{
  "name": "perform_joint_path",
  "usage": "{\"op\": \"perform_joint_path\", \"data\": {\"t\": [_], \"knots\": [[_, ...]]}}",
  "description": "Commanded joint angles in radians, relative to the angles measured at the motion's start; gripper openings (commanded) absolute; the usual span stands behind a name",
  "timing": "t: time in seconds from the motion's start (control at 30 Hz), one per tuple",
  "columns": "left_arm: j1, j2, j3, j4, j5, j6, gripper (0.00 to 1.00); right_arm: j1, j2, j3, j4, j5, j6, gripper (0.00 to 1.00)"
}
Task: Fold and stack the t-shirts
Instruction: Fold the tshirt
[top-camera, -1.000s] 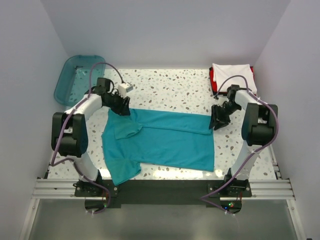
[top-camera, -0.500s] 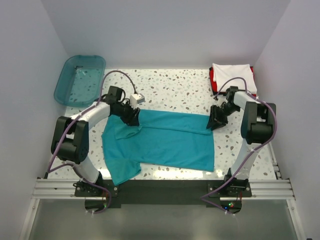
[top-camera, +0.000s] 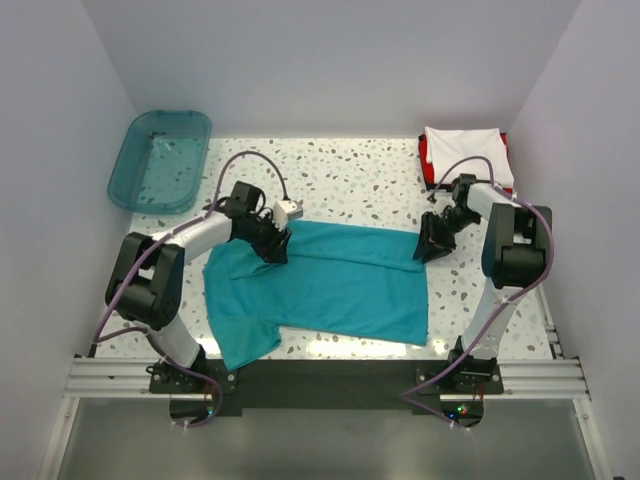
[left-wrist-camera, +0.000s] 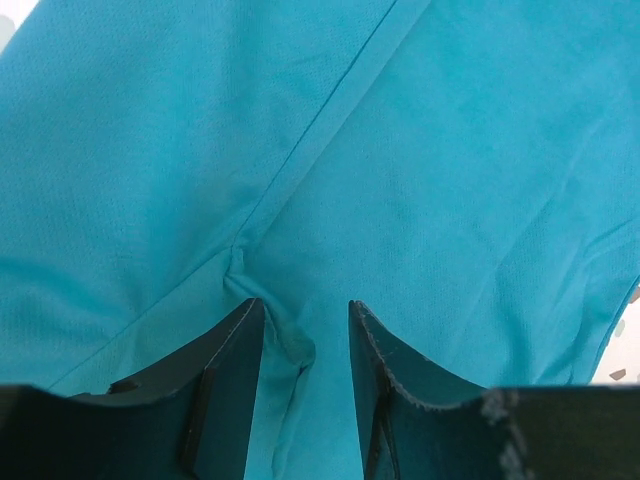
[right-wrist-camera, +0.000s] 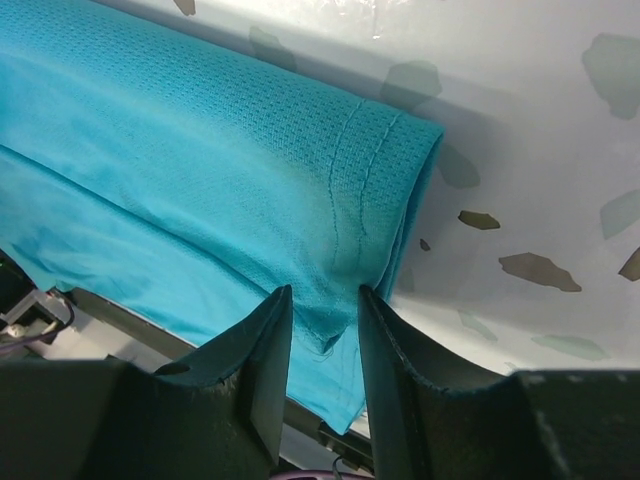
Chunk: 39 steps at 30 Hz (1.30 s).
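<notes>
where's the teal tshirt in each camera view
top external: teal t-shirt spread flat mid-table.
left wrist: fills nearly the whole frame, puckered at the left gripper.
right wrist: upper left, folded hem corner at the open right gripper.
shared landmark: speckled table, top and right wrist views; sliver in left.

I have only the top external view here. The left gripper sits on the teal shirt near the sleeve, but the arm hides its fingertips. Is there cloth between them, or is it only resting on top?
Observer: No cloth is gripped. In the left wrist view, the left gripper is part open above a puckered ridge of the teal t-shirt, just beside a seam.
Operator: And the right gripper, which part is it at?
Observer: The right gripper is part open at a folded corner of the shirt; the stitched hem runs down toward it.
Operator: Is that fold pressed flat?
Observer: No. Its edge looks rounded and casts a shadow on the table.
</notes>
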Motion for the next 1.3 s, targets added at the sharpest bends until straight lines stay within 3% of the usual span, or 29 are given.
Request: {"op": "perform_joint_path", "data": {"t": [0.0,0.17,0.3,0.47,0.73,1.27], "knots": [[-0.021,-0.008,-0.001,0.081,0.021,0.004,0.44,0.001,-0.063,0.003,-0.032,-0.012,0.004,0.36],[-0.095,-0.046,-0.015,0.232,0.096,0.052,0.42,0.001,-0.130,-0.021,-0.044,-0.038,-0.036,0.36],[-0.219,0.003,0.015,0.432,0.113,0.139,0.43,-0.002,-0.201,-0.067,-0.029,-0.063,-0.035,0.35],[-0.313,0.107,0.134,0.464,0.173,0.230,0.43,-0.011,-0.216,-0.118,0.001,-0.040,-0.013,0.31],[-0.451,0.089,-0.003,0.511,0.121,0.398,0.45,-0.021,-0.173,-0.093,0.122,0.051,0.045,0.36],[-0.489,0.187,0.023,0.410,0.096,0.466,0.46,-0.022,-0.012,0.042,0.222,0.063,0.108,0.35]]}}
